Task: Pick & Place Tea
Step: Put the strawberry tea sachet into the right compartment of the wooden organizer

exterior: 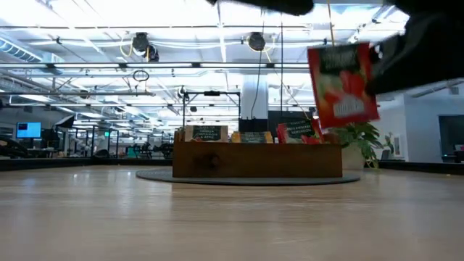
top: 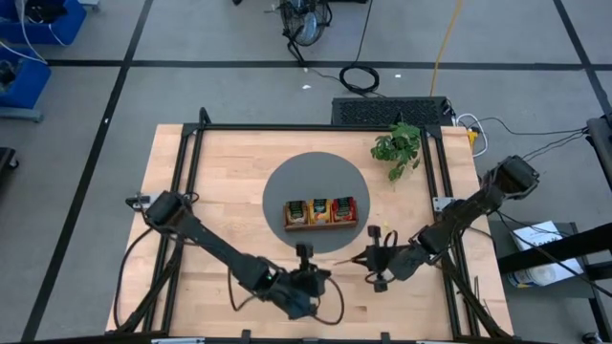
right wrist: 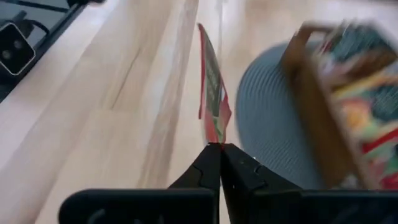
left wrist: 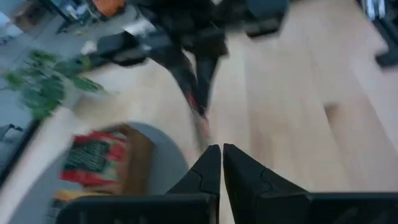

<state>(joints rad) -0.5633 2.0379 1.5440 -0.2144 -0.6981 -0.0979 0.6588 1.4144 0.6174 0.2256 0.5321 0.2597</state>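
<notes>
Bright ceiling lights and rows of workstations fill the big hall behind the pale wooden worktop [top: 220, 172], which carries a round grey mat [top: 277, 186] near its middle. On that mat sits a long brown wooden tray [top: 320, 225] whose three compartments are packed with upright tea sachets [top: 319, 208] in red, green and orange-yellow. A small leafy plant [top: 400, 145] stands toward the far right corner of the worktop.

From the right edge, the right arm reaches in low and stretched, its wrist turned toward the worktop's middle. The right hand [right wrist: 219, 147] is pinched tight on the side edge of a red tea sachet [right wrist: 211, 87], which stands up on edge from the fingertips. Seen from table height, that sachet [exterior: 342, 83] hangs clear above the worktop, in front of the tray and toward its right end.

From the left edge, the left arm runs long and low along the near edge, bending so that the left hand [left wrist: 221, 152] points toward the right one, close by but apart from it. Its fingers are drawn nearly together, with only a thin slit between them, and nothing is in them.
</notes>
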